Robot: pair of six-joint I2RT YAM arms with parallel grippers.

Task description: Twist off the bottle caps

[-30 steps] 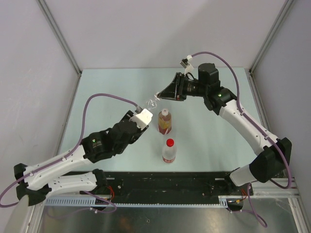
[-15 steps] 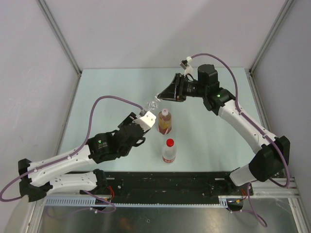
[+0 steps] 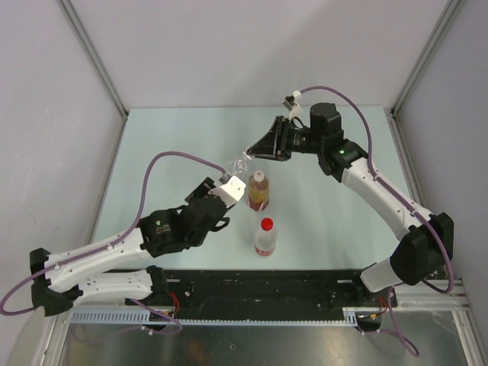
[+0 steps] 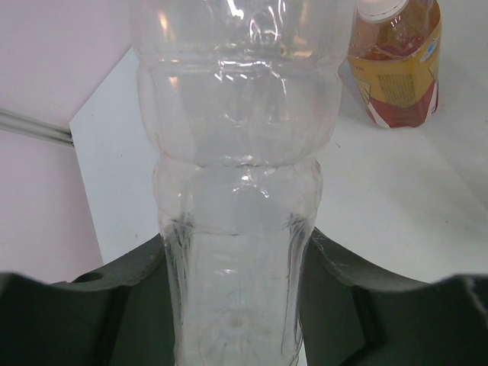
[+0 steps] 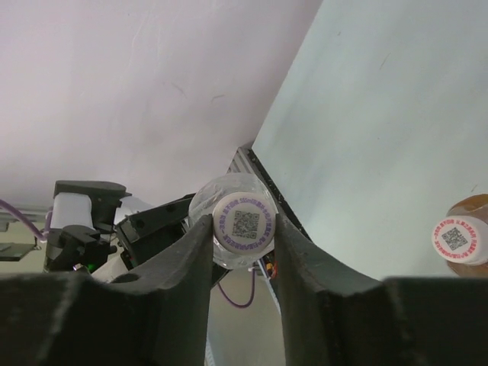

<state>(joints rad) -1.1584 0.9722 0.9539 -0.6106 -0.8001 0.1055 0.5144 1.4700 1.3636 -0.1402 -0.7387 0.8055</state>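
My left gripper [image 3: 227, 185] is shut on the lower body of the clear plain bottle [image 3: 239, 163] and holds it tilted above the table; the bottle fills the left wrist view [image 4: 240, 191]. My right gripper [image 3: 255, 150] is shut on this bottle's white cap [image 5: 244, 223], one finger on each side. The amber bottle [image 3: 258, 195] stands upright with its pale cap [image 3: 259, 176] on, and shows in the left wrist view [image 4: 396, 76] and the right wrist view [image 5: 456, 239]. The labelled bottle [image 3: 264, 242] stands nearer, with its red cap [image 3: 267, 223] on.
The pale green table [image 3: 175, 145] is walled by grey panels at the back and both sides. A black rail [image 3: 259, 286] runs along the near edge. The two standing bottles are just right of my left gripper.
My left arm's elbow and forearm have shifted a little to the right while the clear bottle stays between both grippers. My right gripper has barely moved.
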